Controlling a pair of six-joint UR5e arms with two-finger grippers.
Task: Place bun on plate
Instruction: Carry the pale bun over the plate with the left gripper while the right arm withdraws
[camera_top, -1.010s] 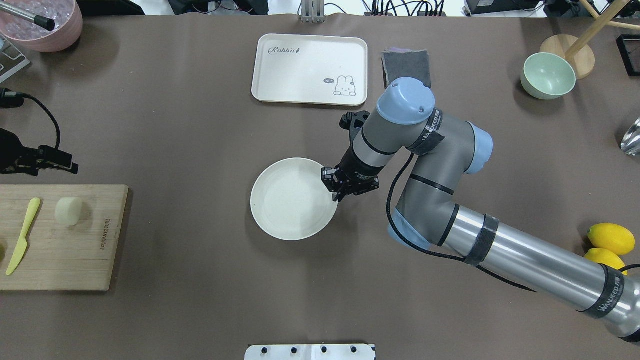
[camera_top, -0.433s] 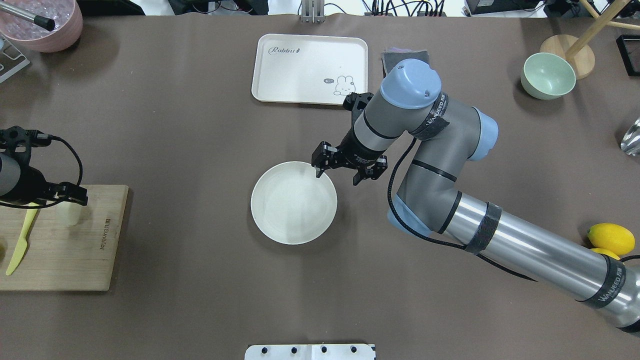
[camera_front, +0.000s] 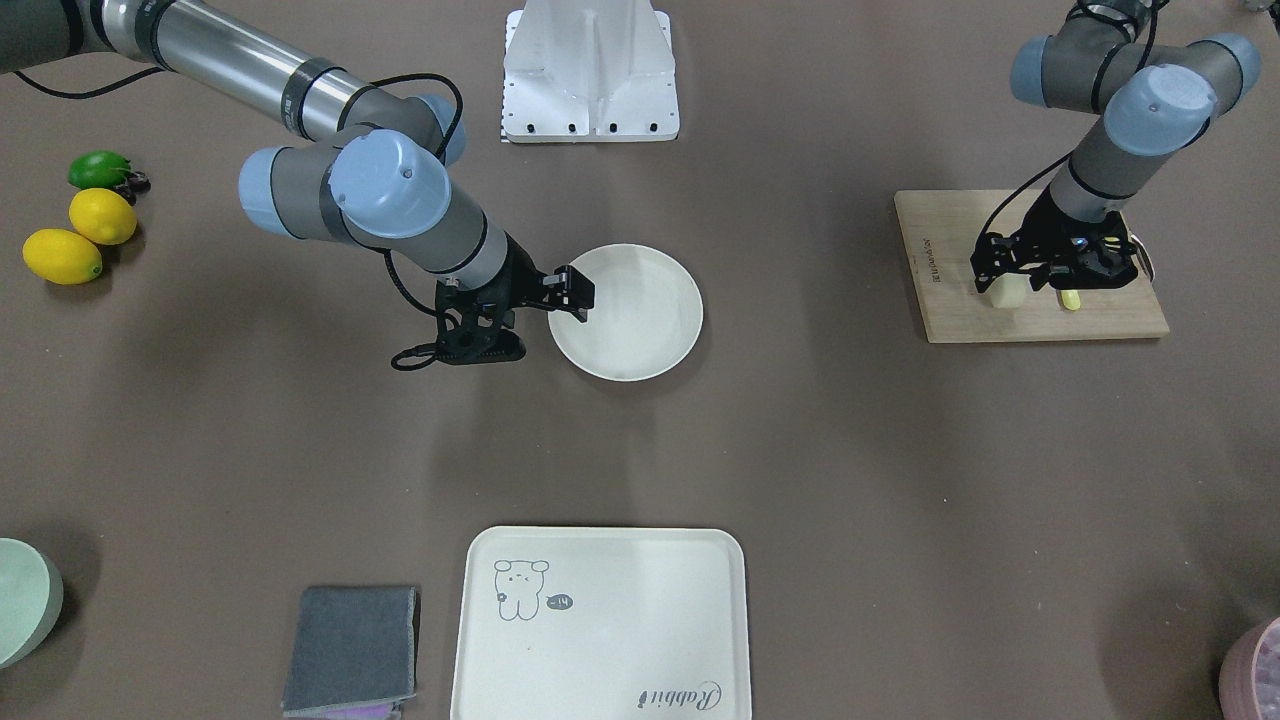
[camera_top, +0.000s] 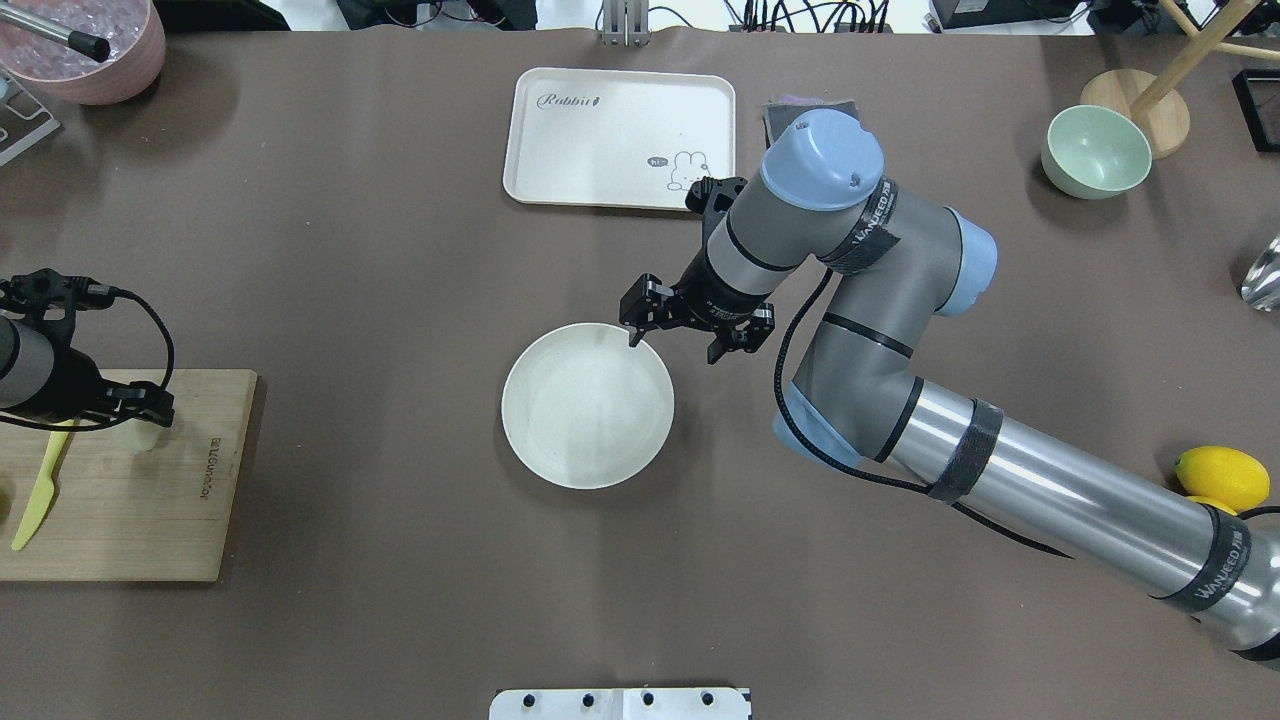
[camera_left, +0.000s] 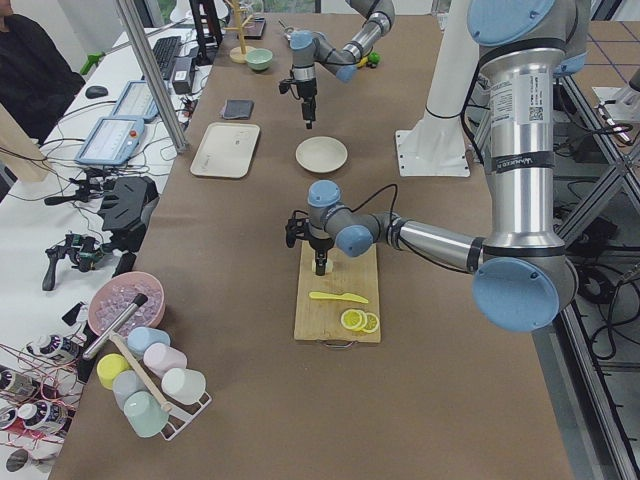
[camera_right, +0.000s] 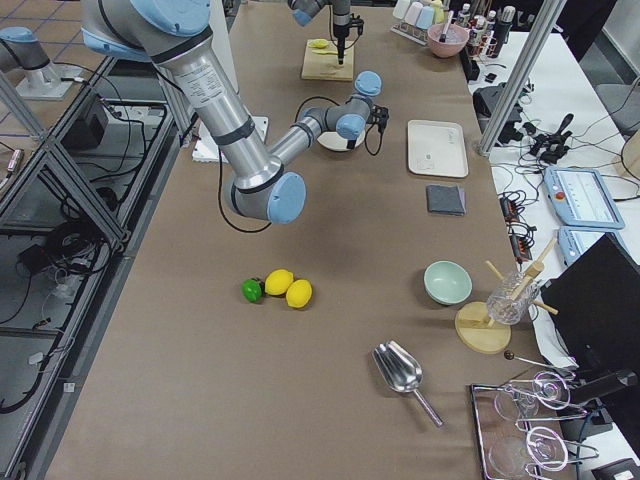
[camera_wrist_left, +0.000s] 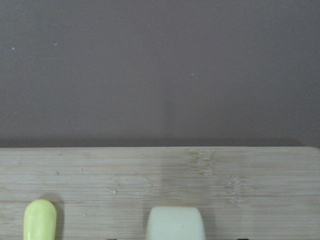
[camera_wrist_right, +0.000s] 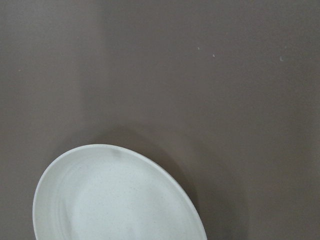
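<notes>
Exterior front-facing: bun (camera_front: 1007, 291), small smooth cream-white stub with rounded edges, on cutting board (camera_front: 1000, 220). Spread left gripper (camera_front: 1018, 277) straddling it; right gripper (camera_top: 674, 348) spread too, well off board, at plate (camera_front: 640, 330) rim.

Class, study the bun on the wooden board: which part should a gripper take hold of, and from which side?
Take the bun by its curved side wall, coming straight down from above. It appears to stand on a flat end on the board, leaving opposite sides free to pinch, and the knife lies flat beside it.
</notes>
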